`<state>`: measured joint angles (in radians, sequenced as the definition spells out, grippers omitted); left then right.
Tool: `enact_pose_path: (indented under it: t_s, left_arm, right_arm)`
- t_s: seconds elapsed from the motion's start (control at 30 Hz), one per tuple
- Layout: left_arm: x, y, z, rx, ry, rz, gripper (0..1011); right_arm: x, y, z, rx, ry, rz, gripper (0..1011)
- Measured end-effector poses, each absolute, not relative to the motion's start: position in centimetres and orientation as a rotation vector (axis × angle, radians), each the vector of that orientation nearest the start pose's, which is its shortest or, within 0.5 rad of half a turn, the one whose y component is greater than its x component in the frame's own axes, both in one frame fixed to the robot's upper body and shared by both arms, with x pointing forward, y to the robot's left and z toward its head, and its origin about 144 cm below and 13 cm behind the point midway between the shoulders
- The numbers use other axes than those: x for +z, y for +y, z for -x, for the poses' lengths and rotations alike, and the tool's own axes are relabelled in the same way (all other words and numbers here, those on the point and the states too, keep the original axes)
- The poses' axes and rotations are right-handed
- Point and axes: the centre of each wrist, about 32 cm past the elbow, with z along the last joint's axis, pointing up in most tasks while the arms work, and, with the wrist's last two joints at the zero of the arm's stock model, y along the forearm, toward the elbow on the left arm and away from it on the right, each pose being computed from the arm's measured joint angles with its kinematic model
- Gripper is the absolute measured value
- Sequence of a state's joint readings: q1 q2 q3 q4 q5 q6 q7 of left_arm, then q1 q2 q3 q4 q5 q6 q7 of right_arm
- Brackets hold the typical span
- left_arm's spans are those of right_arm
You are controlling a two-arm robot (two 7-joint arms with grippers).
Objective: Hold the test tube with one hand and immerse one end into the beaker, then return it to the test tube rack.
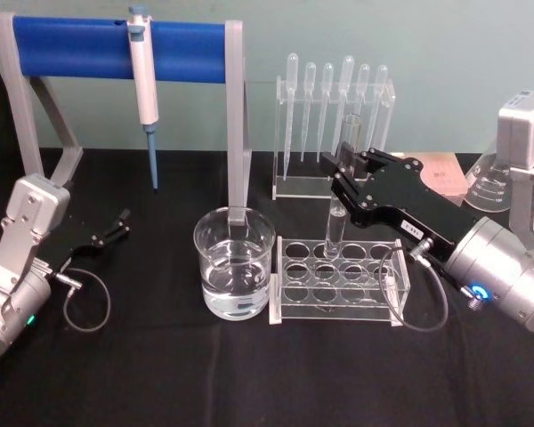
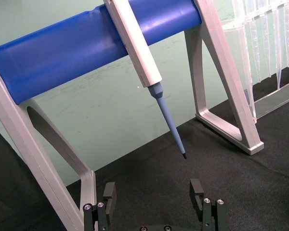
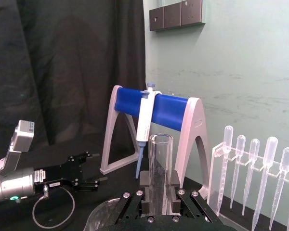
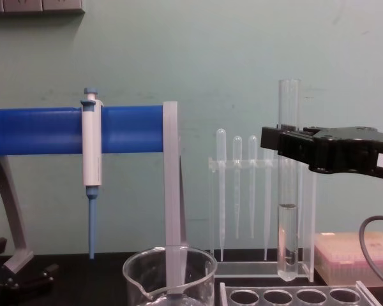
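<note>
Black cloth (image 1: pixel 249 374) covers the table, pale green wall (image 1: pixel 427 36) behind. On the right, right gripper (image 1: pixel 341 171) is clamped on the test tube (image 1: pixel 335 227), upright, round end just above the clear rack (image 1: pixel 338 311). Water-filled beaker (image 1: pixel 234 262) sits just left of it. Parked far left, left gripper (image 1: pixel 120 224) has its jaws apart.

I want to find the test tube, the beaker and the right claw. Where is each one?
test tube (image 4: pixel 288 242): chest view, lower glass part below the claw.
beaker (image 1: pixel 210 260): head view, left glass wall.
right claw (image 4: pixel 287 141): chest view, between the fingertips shut on the tube.
</note>
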<state>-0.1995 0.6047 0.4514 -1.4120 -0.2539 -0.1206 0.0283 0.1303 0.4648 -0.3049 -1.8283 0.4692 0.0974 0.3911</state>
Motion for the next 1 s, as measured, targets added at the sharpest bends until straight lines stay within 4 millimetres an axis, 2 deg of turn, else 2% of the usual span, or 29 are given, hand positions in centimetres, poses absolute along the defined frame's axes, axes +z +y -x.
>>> enact_pose_path:
  t_s: [1.0]
  left_arm:
    - [113.98,30.97,-48.86,1.248,-0.285,-0.305,1000]
  right_arm:
    - [124.44,-23.88,-46.51,-0.790,-0.106,-0.070,225]
